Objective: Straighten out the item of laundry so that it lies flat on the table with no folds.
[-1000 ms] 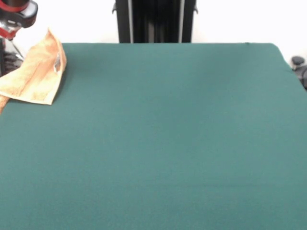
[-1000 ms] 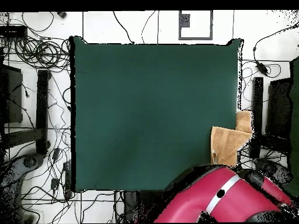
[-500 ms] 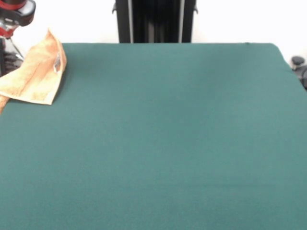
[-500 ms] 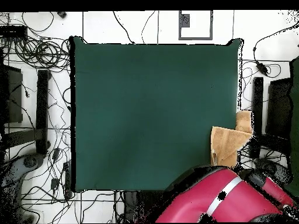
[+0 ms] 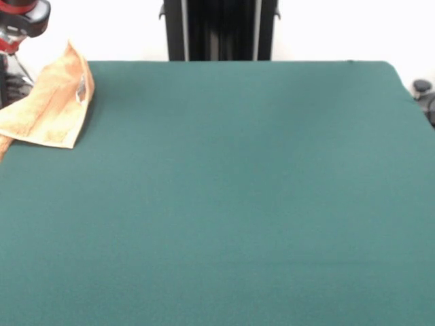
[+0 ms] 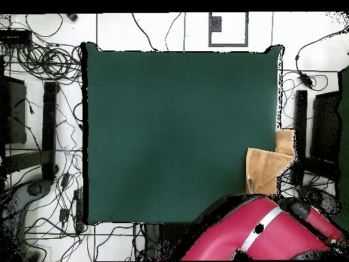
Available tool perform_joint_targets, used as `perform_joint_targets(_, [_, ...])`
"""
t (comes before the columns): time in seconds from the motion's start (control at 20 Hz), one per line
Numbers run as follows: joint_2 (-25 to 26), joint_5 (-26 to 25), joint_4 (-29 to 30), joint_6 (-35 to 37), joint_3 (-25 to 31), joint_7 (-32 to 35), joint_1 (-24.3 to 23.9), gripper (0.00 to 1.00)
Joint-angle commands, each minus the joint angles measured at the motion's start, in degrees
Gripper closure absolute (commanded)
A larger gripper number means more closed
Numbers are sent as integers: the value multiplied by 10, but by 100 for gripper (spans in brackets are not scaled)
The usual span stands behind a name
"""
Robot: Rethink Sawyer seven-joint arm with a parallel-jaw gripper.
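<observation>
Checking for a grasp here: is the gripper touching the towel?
Cannot tell. The front view shows only part of the arm above the towel; the overhead view shows the towel over the table edge, the gripper hidden.

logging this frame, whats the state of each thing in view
towel: folded over on itself, not flat, at the table's edge with part hanging off
care tag: showing on the towel's top side
table: green cloth smooth, bare apart from the towel
arm: beside the towel's corner of the table, gripper not visible
</observation>
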Motion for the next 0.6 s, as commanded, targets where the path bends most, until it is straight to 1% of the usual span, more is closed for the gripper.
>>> perform_joint_targets(0.05, [16, -12, 2, 3, 56, 16, 14, 100])
perform_joint_targets(0.25, [9, -10, 12, -9, 66, 20, 9, 100])
perform_joint_targets(0.45, [6, 4, 14, 4, 69, 35, 20, 100])
perform_joint_targets(0.6, [13, -5, 9, 5, 62, 25, 19, 100])
